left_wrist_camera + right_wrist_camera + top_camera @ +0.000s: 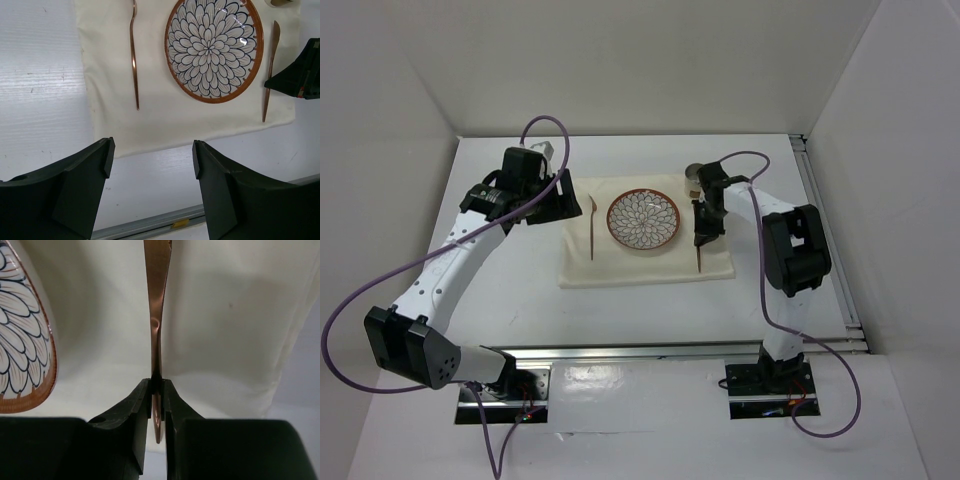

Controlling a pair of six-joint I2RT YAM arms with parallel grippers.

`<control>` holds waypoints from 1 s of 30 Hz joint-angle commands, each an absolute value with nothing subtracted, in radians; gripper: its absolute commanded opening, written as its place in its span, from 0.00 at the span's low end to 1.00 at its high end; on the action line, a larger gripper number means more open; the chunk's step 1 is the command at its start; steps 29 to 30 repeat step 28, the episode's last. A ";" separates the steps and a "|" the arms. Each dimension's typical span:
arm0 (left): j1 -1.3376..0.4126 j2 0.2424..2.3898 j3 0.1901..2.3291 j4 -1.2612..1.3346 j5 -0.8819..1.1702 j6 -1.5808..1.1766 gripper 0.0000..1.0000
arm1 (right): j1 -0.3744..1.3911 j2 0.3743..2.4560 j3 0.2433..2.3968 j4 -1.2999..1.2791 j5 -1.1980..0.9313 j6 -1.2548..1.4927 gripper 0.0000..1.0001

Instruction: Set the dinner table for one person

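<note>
The white dinner table (650, 320) carries a cream placemat (640, 265). A flower-patterned plate with a brown rim (643, 220) sits in the placemat's middle. A thin copper utensil (591, 228) lies to the plate's left. My right gripper (705, 236) is shut on a copper knife (157, 315) to the plate's right, low over the placemat (225, 340); the knife's handle end shows in the top view (699, 258). My left gripper (556, 196) is open and empty, above the table by the placemat's left edge. In the left wrist view its fingers (95, 165) frame bare table.
A small cup (692, 178) stands at the placemat's back right corner, just behind the right gripper. White walls enclose the table on the left, back and right. A metal rail (670, 352) runs along the near edge.
</note>
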State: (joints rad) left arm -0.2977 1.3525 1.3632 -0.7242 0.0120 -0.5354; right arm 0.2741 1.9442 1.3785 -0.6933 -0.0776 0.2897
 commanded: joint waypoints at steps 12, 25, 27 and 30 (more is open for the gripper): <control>-0.293 1.331 1.393 -0.723 -0.006 -0.545 0.81 | 0.270 1.738 1.451 -0.787 0.112 0.345 0.99; -0.293 1.284 1.469 -0.750 0.026 -0.535 0.81 | 0.127 1.273 1.278 -0.920 0.245 0.427 0.99; -0.293 1.284 1.482 -0.750 0.035 -0.535 0.81 | 0.127 1.253 1.287 -0.934 0.270 0.426 0.99; -0.293 1.284 1.482 -0.750 0.035 -0.535 0.81 | 0.127 1.240 1.298 -0.934 0.279 0.426 0.99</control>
